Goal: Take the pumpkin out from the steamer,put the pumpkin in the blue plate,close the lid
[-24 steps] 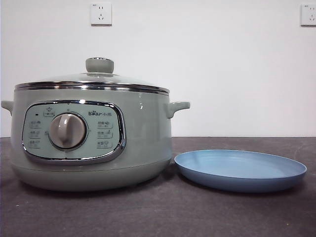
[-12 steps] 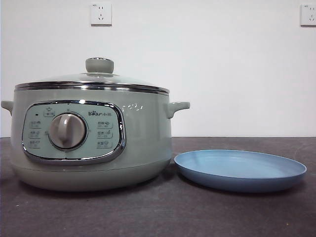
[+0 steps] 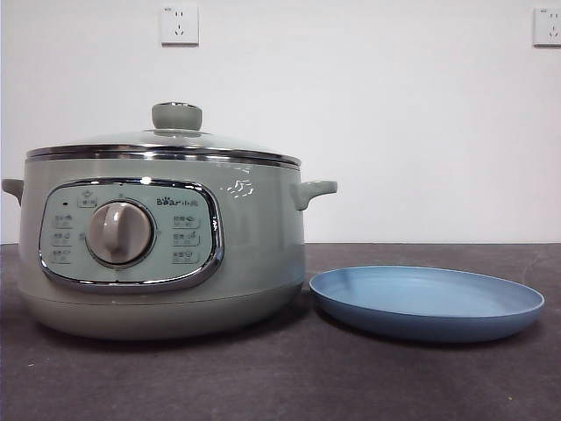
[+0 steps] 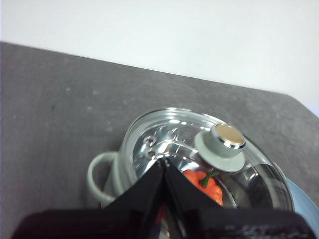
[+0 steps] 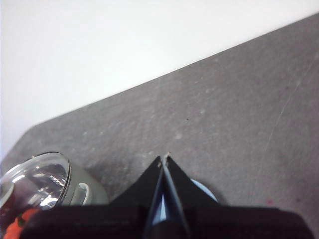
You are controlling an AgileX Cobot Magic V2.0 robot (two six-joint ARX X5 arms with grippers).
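Two grippers hang above the table, and we see both with jaws pressed together, holding nothing: the left gripper point(image 4: 164, 162) short of the steamer point(image 3: 162, 241), the right gripper point(image 5: 164, 159) short of the blue plate point(image 3: 427, 303). Neither shows in the front view.

The lid point(image 3: 164, 145) sits square on the steamer's chrome rim, its knob point(image 4: 221, 144) untouched. Through the glass we make out the pumpkin point(image 4: 204, 183) inside the pot, orange with a green stem. The blue plate lies empty on the table just right of the steamer, its near rim close to the pot's base.

We judge that nothing of the task is done yet; the lid must come off first.

Risks from here, as we see them: the left jaws must open before they reach the knob, or they will strike its top. The knob is smooth and rounded, so a shallow pinch may slip. The glass lid is wide; lifted off-centre it could tilt and drag on the rim. Setting it down carelessly could crowd the plate.
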